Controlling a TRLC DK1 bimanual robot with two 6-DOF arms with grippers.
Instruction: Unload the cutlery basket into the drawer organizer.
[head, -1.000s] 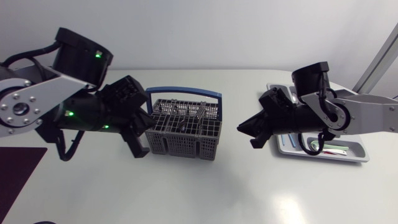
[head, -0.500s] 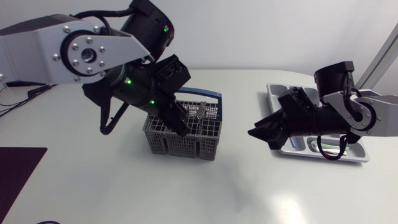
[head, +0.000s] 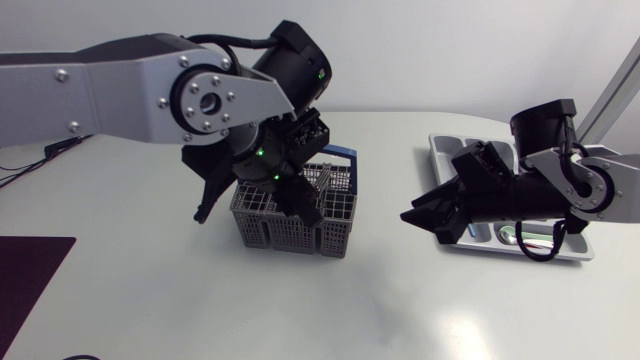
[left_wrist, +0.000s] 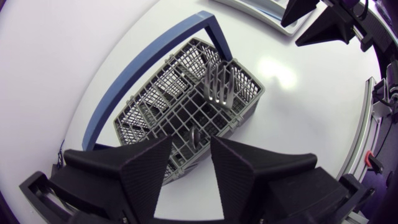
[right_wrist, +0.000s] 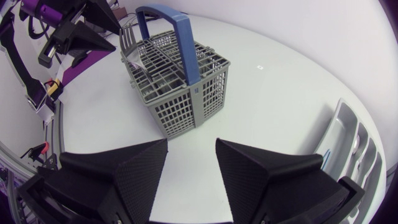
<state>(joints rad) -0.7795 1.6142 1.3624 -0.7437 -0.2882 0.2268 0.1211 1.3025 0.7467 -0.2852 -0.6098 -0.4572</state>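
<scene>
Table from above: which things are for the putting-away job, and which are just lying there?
For the job:
- basket
- cutlery standing in it
- tray with compartments
- left gripper, open over the basket
- right gripper, open, between basket and tray

Just lying about:
- dark mat at the table's edge, away from both

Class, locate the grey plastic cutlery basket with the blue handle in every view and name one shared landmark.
Head view: grey plastic cutlery basket mid-table, left of the silver-grey drawer organizer.
Left wrist view: basket just ahead of the left gripper.
Right wrist view: basket farther ahead of the right gripper.
Shared landmark: its blue arched handle.
</scene>
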